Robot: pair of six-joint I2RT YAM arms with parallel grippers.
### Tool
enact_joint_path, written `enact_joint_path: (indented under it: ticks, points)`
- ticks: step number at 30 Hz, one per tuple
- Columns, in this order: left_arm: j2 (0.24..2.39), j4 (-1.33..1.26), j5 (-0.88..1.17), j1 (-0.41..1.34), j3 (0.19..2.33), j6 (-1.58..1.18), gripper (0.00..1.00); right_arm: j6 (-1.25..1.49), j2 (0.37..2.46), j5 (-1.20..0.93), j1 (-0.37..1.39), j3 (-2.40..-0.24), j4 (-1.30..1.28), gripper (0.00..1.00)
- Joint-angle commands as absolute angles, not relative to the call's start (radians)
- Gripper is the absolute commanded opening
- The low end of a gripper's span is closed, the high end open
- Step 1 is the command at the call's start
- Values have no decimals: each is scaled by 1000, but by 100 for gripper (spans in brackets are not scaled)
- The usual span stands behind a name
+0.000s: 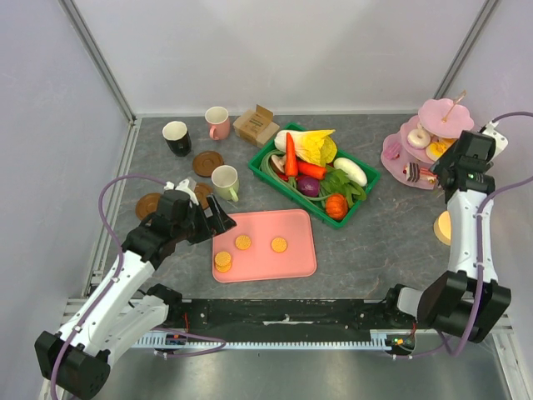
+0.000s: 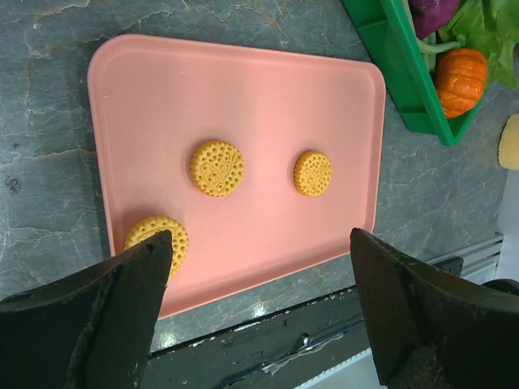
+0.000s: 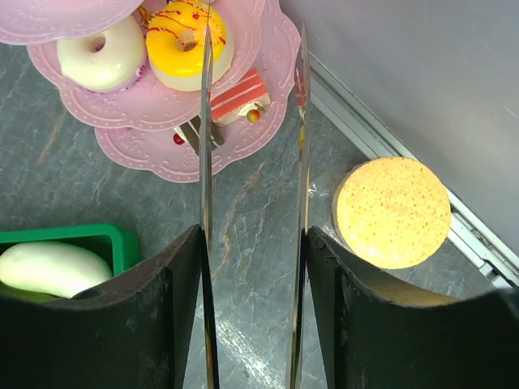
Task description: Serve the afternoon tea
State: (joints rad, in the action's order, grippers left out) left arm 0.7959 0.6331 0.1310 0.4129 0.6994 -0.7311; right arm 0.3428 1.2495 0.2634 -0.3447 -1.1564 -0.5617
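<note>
Right gripper (image 3: 251, 121) sits at the pink tiered stand (image 1: 398, 150), thin tong blades partly closed, nothing visibly between them. Striped cake slice (image 3: 235, 96) lies on the lowest tier just left of the blade tips, yellow donut (image 3: 188, 44) and white donut (image 3: 101, 55) one tier up. Right arm is clearly the nearer one. Left gripper (image 2: 259, 267) hangs wide and empty over the pink tray (image 2: 243, 81) holding four biscuits (image 2: 216, 168).

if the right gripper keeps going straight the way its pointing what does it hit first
Probably the striped cake slice on the pink tiered stand. In the right wrist view, the right gripper has its thin blades aimed at that slice, partly apart and holding nothing. Depth is unclear; the stand's rim may come first.
</note>
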Motion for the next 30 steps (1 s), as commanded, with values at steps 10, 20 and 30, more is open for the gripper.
enact_joint_path:
  ticks: [10,20,30]
  points:
    - [779,572,156,416,698,-712,96,376,1033,-24,-262,-1071,-739,59]
    - [795,508,179,414,681,-716,96,422,845,-297,38,-1080,-666,58]
    - [753,523,156,416,681,-730,96,325,793,-400,302,-1065,-499,59]
